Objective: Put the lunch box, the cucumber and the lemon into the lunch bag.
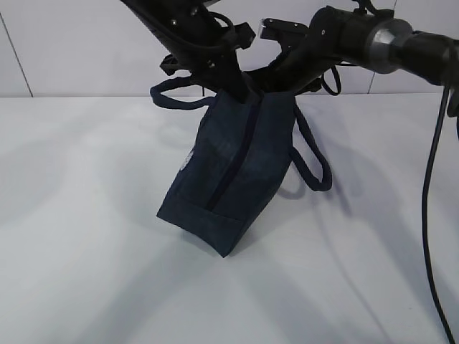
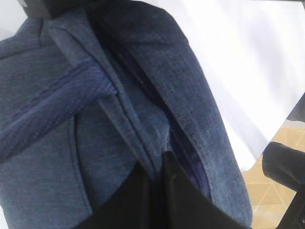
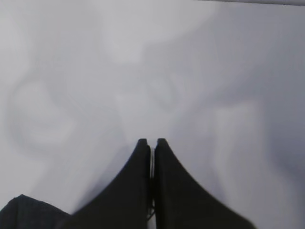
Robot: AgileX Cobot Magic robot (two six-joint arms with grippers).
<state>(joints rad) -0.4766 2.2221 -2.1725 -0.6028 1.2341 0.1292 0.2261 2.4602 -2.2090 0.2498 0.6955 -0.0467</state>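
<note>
I see a white tabletop (image 1: 86, 215) against a pale wall, tan floor past its edge. The lunch bag (image 1: 229, 172) hangs tilted near the far edge, contents hidden. My left gripper (image 2: 159, 164) pinches its rim; my right gripper (image 3: 151, 145) is closed, empty.

A white table (image 1: 86, 236) fills the near scene under soft shadowed light, a pale wall (image 1: 72, 43) rising behind its far edge, and tan tiled floor (image 2: 281, 181) showing past its right edge.
</note>
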